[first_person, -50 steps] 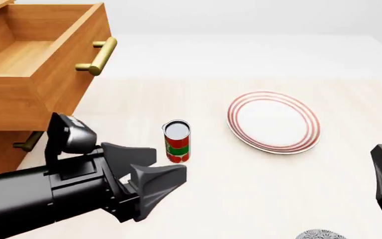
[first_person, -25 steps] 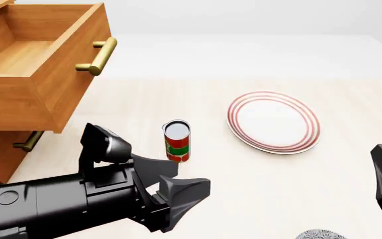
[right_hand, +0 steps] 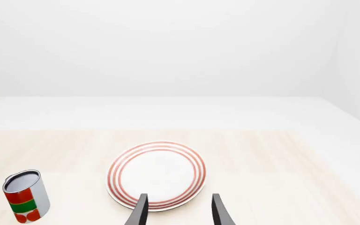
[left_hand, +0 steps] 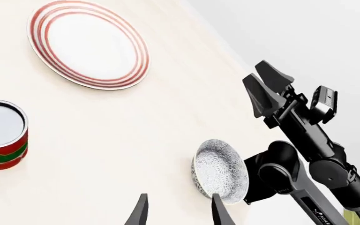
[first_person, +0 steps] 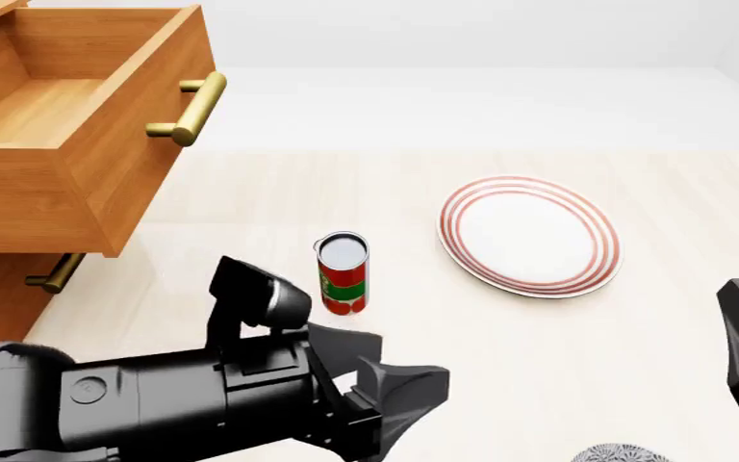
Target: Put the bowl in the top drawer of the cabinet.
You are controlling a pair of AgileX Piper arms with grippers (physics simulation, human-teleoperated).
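Risk: bowl [left_hand: 220,171] sits at the near worktop edge, about 5 o'clock in the front view, right beside the right arm's base, so the left gripper [first_person: 389,409] could clip that arm or shove the bowl off. Left gripper open moderately, empty, touching nothing. Right gripper [right_hand: 176,211] likewise parted, empty, idle. Can [first_person: 343,273] at 6 o'clock of centre. Top drawer [first_person: 81,125] open at 10 o'clock.

Left wrist view: left hand [left_hand: 178,212] open and empty, two dark fingertips apart. Just beyond them the bowl [left_hand: 220,171] stands on the pale bench [left_hand: 136,126], beside the right arm's base. Right hand [left_hand: 266,90] raised, empty. Can [left_hand: 0,134] and red-ringed plate [left_hand: 88,44] lie well apart.
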